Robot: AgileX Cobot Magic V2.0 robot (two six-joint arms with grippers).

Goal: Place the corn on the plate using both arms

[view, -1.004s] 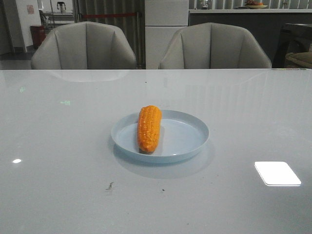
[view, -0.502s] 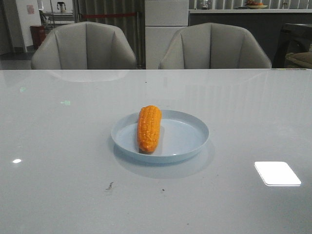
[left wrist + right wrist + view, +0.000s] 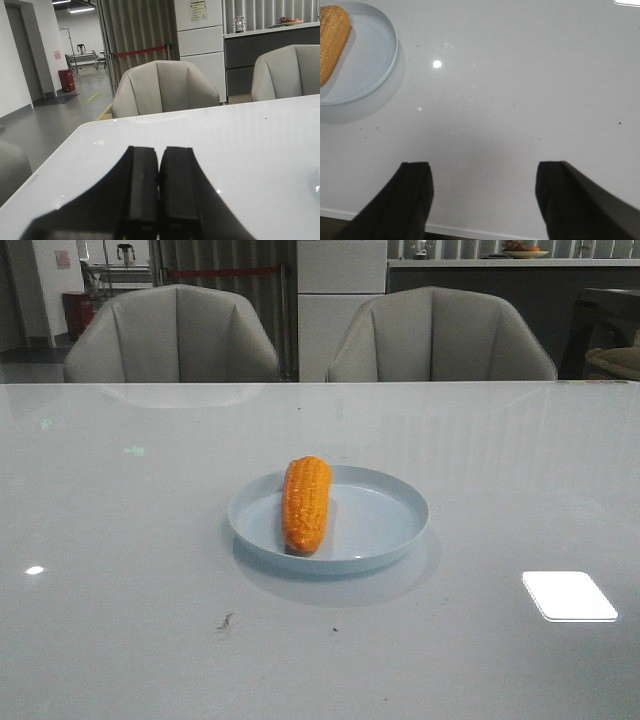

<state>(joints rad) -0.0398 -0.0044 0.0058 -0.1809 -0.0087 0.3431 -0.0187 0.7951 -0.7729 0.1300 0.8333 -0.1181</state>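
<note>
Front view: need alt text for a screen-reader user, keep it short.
An orange-yellow corn cob lies in the left half of a round pale blue plate, pointing away from the camera, on a glossy white table. Two empty grey chairs stand behind the table. No robot arm or pincer appears in this view.
</note>
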